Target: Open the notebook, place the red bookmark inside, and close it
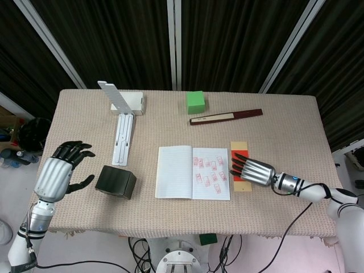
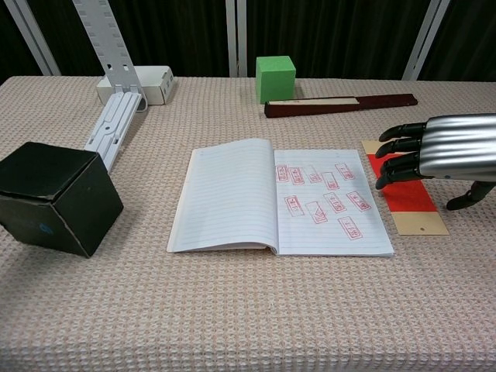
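R hand [image 2: 443, 152] open, fingers straight over red bookmark [image 2: 403, 190], gripping nothing; contact unclear.

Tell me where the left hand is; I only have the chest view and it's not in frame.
Observer: In the head view, the left hand is at the left edge of the table, fingers spread and holding nothing, just left of the black box.
Operator: Is the right hand lined up with the bookmark from above?
Observer: Yes. The right hand lies across the middle of the red bookmark. Its fingers point at the open notebook and end near its right edge. I cannot tell whether they touch the bookmark.
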